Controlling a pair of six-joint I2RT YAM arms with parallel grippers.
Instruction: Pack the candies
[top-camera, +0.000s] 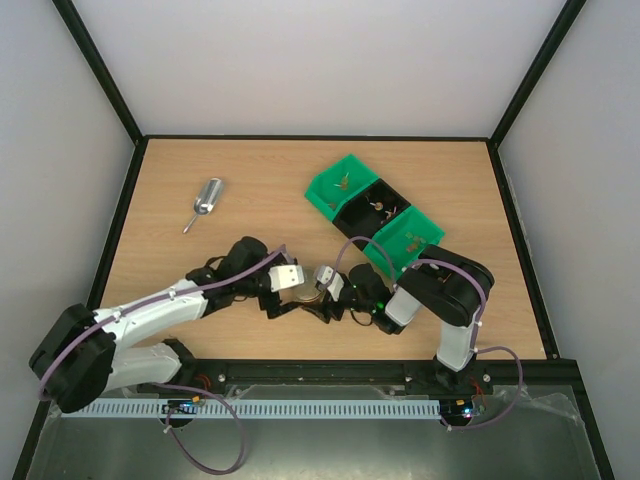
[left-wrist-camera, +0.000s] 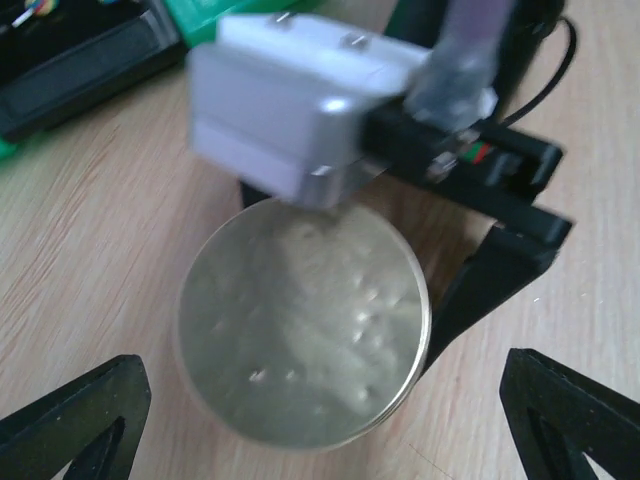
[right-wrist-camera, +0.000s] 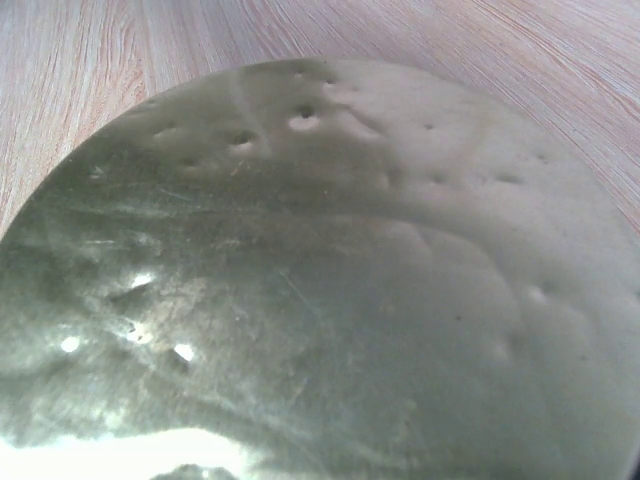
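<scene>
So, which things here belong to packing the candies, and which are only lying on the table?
Job: candies in the bins; probably the round metal tin between the left gripper and right gripper.
Lying about: metal scoop, alone, away from both grippers.

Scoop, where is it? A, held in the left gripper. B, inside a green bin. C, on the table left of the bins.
C: the scoop lies on the table, well left of the bins and apart from them.
</scene>
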